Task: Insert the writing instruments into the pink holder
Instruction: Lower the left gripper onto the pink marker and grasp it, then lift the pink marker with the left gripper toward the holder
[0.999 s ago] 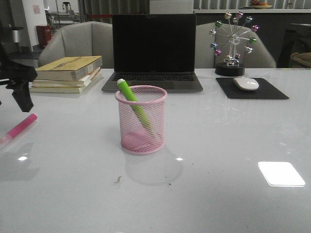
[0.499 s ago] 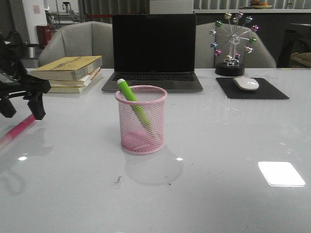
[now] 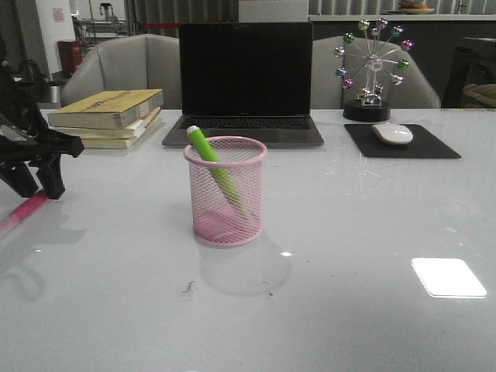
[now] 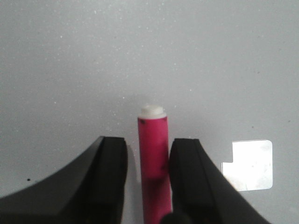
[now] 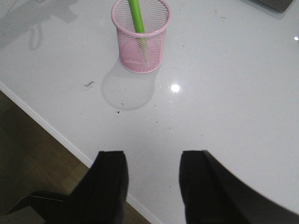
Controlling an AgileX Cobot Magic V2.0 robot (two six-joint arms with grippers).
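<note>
The pale pink mesh holder stands upright mid-table, and the green marker leans inside it with its pale tip above the rim. On the table at the far left lies the magenta marker. My left gripper is down over its far end. In the left wrist view the magenta marker runs between the open fingers of the left gripper: one finger touches it and a small gap shows at the other. My right gripper is open and empty over the table's front edge, well short of the holder and the green marker.
A stack of books sits at the back left and a laptop stands behind the holder. A mouse rests on a black pad beside a ferris-wheel ornament. The table's front edge meets brown floor.
My left gripper has come down and a little inward until its fingers straddle the magenta marker's far end. The holder, green marker and magenta marker have stayed put.
</note>
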